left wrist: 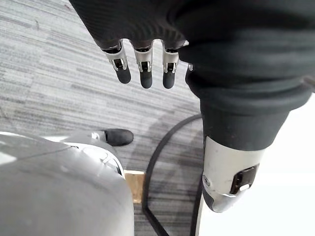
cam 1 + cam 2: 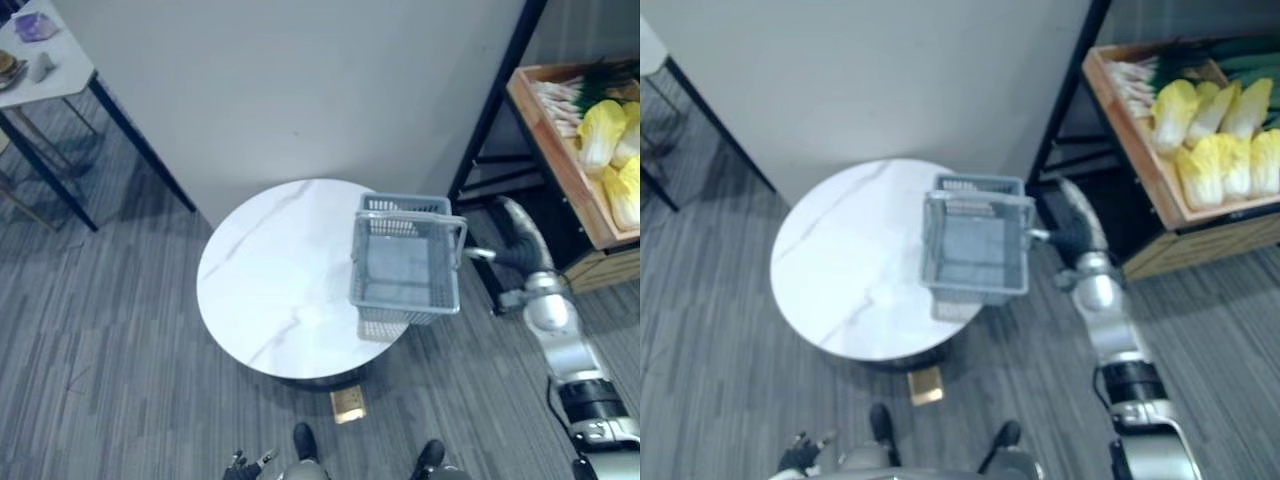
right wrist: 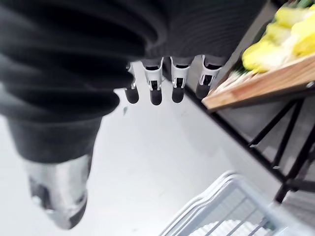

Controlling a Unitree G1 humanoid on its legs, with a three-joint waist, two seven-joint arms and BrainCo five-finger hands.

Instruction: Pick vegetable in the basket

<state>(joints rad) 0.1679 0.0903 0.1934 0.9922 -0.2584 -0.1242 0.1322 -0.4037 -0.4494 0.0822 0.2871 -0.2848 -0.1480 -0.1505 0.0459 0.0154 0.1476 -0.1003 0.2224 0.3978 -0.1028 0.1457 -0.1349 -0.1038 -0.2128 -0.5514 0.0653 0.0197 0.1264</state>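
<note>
Pale yellow cabbages (image 2: 1200,160) lie heaped in a wooden tray (image 2: 1138,150) on a black-framed shelf (image 2: 495,110) at the far right of the scene. The tray and some of the cabbages are cut off by the picture's right edge. Beside them, toward the far end of the tray, lie pale long stalks (image 2: 555,100) with dark green tops, too small to identify.

The right hand (image 2: 515,238) hangs to the left of the tray and nearer, clearly apart from the vegetables. In its wrist view its fingers (image 3: 155,88) hang straight and loosely spread, holding nothing, with the cabbages past them.

Just left of that hand is a grey mesh basket (image 2: 405,265) at the right edge of a round white marble table (image 2: 270,280). A silver digit reaches toward the basket's right rim; it may be touching, but this cannot be told. A shadow under the basket's near end leaves it unclear whether it rests flat.

The left hand (image 1: 142,29) hangs low at the near left, its fingers (image 1: 145,73) straight and relaxed above grey carpet (image 2: 110,350).

A small brown object (image 2: 348,404) lies on the floor at the table's near side. Another table (image 2: 60,60) with small items stands at the far left.
</note>
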